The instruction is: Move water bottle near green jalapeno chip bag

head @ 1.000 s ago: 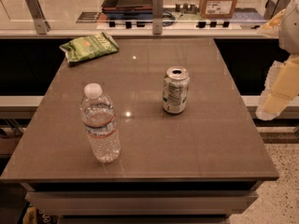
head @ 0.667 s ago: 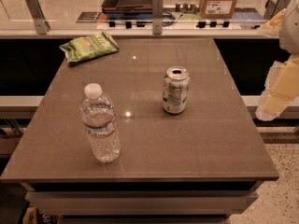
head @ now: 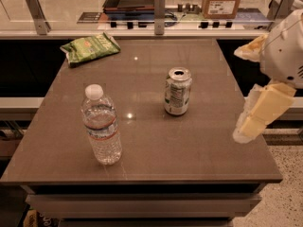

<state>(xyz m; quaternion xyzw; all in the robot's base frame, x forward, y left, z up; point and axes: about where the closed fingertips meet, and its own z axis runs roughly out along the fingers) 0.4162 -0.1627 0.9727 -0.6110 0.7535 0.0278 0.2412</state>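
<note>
On the right side of the frame, at the edge of the brown table (head: 156, 145), hangs the gripper (head: 255, 117). It is pale yellow and points down and to the left. It is up in the air, over the right edge of the table. It is well apart from all the things on the table. It is wide open. Above it sits a big round white part of the robot arm (head: 286, 46).

The water bottle (head: 102, 126) stands up straight in the lower left part of the table. It is clear, with a white cap on top and a thin band with a red stripe around it. Nothing touches it.

The green jalapeno chip bag (head: 90, 47) lies flat in the upper left corner of the table, close to the back edge. It is green and crinkly, with white letters. The bottle and the bag are well apart.

A silver can (head: 177, 91) stands near the middle of the table, a bit to the right of the bottle. Its top looks open.

Behind the table, along the top of the frame, runs a long counter with metal posts (head: 159, 6) on it. A cardboard box (head: 222, 1) sits at the upper right.
</note>
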